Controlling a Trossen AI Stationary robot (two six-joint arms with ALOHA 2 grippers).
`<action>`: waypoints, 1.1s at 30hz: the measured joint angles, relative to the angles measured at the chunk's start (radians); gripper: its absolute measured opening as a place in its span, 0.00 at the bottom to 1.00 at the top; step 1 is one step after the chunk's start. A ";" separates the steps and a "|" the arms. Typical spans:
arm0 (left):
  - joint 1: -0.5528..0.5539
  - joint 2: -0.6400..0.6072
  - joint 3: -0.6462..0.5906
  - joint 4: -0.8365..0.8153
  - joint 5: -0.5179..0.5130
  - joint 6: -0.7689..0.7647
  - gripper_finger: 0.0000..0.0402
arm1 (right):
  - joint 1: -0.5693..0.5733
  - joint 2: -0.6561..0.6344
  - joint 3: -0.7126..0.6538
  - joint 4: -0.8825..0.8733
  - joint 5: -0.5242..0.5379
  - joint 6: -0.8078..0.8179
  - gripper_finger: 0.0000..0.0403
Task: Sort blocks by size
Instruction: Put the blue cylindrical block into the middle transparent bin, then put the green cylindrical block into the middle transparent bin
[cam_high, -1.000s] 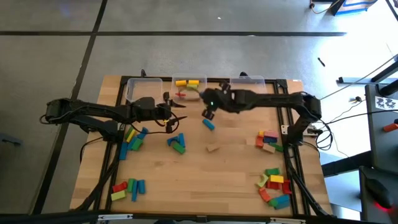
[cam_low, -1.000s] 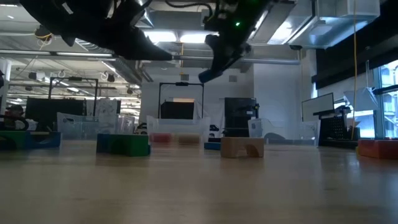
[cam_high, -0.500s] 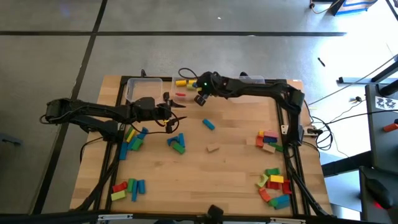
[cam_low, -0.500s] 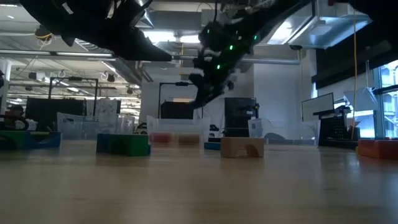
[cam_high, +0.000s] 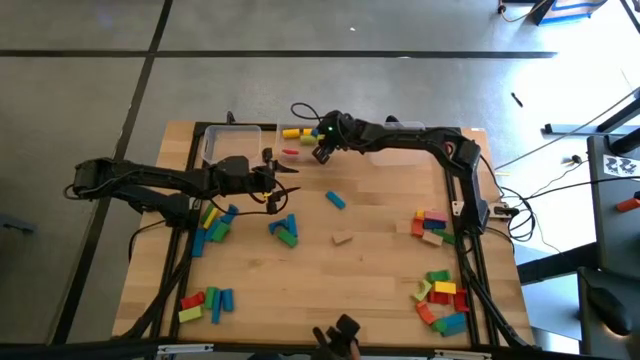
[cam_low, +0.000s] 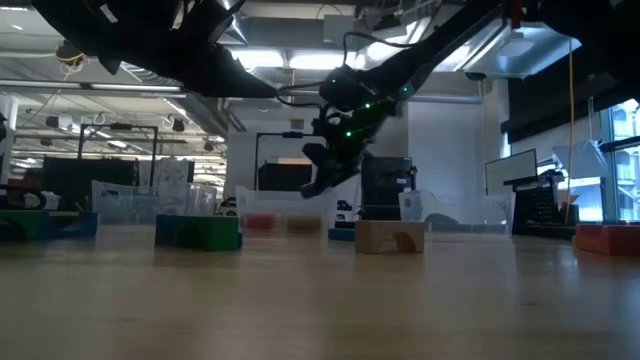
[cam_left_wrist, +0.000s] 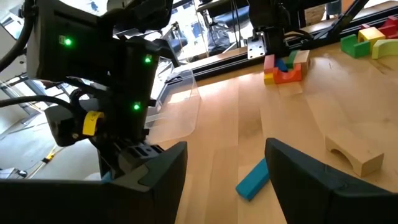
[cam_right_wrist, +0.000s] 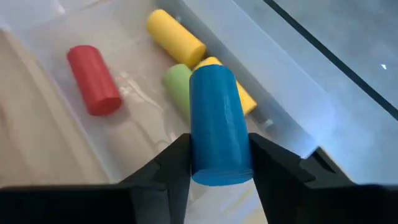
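— Where is your right gripper (cam_right_wrist: 217, 163), and what is in it?

— It hangs over the middle clear bin (cam_high: 300, 146) at the far edge of the table (cam_high: 380, 260); my two fingers (cam_right_wrist: 166, 168) are closed against the sides of a blue cylinder (cam_right_wrist: 215, 124), which stands between them above the bin floor; below it lie a red cylinder (cam_right_wrist: 93, 79), a green one (cam_right_wrist: 177, 82) and a yellow one (cam_right_wrist: 175, 37).

— And the left gripper (cam_left_wrist: 224, 168)?

— High over the table's left side; its fingers stand well apart with nothing between them; a blue block (cam_left_wrist: 253, 178) and a plain wooden arch (cam_left_wrist: 353, 153) lie on the boards ahead of it.

— The other blocks?

— Loose heaps; one by my left arm (cam_high: 213, 222), one at the near left corner (cam_high: 205, 301), a blue-and-green cluster (cam_high: 284, 229) towards the middle, and two heaps on the right (cam_high: 430, 225), the nearer one (cam_high: 441, 296) by the right corner.
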 joint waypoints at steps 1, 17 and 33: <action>0.000 0.000 0.000 0.000 0.000 0.000 0.52 | 0.000 0.000 0.000 0.005 -0.008 0.000 0.40; 0.000 0.000 0.000 -0.001 0.000 0.002 0.52 | 0.054 -0.141 0.002 -0.130 -0.023 -0.060 0.52; 0.000 0.000 0.000 -0.001 0.000 0.004 0.52 | 0.388 -0.504 0.002 -0.720 -0.005 0.234 0.52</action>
